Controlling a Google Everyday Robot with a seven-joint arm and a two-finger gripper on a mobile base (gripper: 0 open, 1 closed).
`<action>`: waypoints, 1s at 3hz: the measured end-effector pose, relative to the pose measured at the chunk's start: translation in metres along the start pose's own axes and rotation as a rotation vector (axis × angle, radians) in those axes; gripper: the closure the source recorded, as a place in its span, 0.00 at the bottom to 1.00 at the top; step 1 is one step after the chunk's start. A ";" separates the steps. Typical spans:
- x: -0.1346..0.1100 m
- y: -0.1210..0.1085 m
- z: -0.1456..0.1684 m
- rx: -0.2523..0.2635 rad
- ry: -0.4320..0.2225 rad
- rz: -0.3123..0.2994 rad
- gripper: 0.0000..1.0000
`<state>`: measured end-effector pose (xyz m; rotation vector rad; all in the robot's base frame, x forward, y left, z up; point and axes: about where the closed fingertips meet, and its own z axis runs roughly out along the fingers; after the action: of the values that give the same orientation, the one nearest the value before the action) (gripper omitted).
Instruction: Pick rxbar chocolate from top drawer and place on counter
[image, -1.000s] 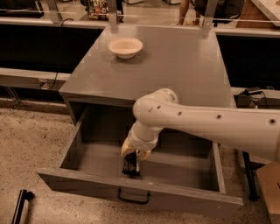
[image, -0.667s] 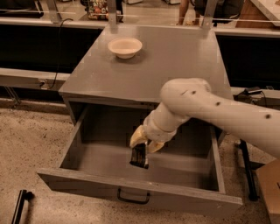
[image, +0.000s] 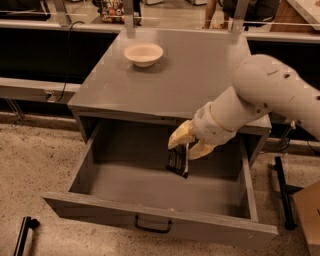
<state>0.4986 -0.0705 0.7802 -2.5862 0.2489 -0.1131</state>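
The top drawer stands pulled open below the counter, its dark handle at front centre. My gripper hangs over the drawer's middle, just below the counter's front edge. It is shut on the rxbar chocolate, a small dark bar that dangles from the fingers, lifted above the drawer floor. The white arm reaches in from the right.
A white bowl sits on the counter's far left part. Dark benches run behind the cabinet. A black stand is on the floor at right, a black object at bottom left.
The gripper has risen and moved right with the bar, from low inside the drawer up toward the counter's front edge. The arm has swung to the right.
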 end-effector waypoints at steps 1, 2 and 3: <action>0.017 -0.016 -0.054 -0.060 0.063 0.009 1.00; 0.047 -0.034 -0.099 -0.126 0.126 0.011 1.00; 0.094 -0.040 -0.132 -0.129 0.184 0.137 1.00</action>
<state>0.5799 -0.1225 0.9162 -2.6789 0.5146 -0.2949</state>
